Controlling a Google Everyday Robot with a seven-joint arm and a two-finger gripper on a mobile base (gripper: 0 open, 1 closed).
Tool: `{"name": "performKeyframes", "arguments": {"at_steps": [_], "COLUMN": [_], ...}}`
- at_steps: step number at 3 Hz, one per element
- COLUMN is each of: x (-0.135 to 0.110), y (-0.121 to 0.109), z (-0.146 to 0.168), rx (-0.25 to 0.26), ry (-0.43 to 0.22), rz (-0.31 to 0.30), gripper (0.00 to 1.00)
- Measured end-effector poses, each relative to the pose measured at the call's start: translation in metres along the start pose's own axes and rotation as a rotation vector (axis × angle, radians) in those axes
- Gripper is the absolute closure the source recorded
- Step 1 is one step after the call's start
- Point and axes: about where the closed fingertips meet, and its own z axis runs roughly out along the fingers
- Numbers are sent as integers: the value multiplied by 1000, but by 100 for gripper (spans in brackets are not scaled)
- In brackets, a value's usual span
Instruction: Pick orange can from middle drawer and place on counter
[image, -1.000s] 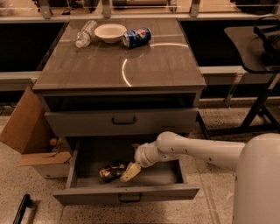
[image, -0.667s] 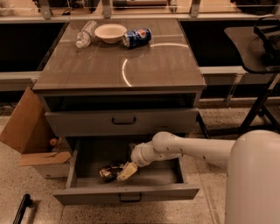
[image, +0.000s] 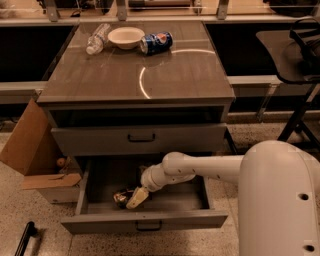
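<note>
The orange can (image: 120, 197) lies on its side in the open middle drawer (image: 175, 199), near its front left. My gripper (image: 136, 198) is down inside the drawer, right against the can's right side, at the end of my white arm (image: 200, 167) reaching in from the right. The counter (image: 100, 75) is the glossy grey-brown cabinet top above, with a curved light reflection on it.
A blue Pepsi can (image: 156, 42), a white bowl (image: 126, 36) and a plastic bottle (image: 97, 39) sit at the counter's back. The taller drawer front (image: 140, 137) above is closed. A cardboard box (image: 30, 145) stands left of the cabinet. A dark chair (image: 295, 55) is on the right.
My gripper has moved left along the drawer toward the orange can and is now against it. The can has not visibly moved.
</note>
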Motion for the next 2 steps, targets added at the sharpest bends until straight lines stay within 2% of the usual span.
{"name": "performKeyframes", "arguments": {"at_steps": [2], "x": [1], "y": [7], "z": [28], "rx": [22], "ry": [55], "rz": [-28], "gripper": [0]}}
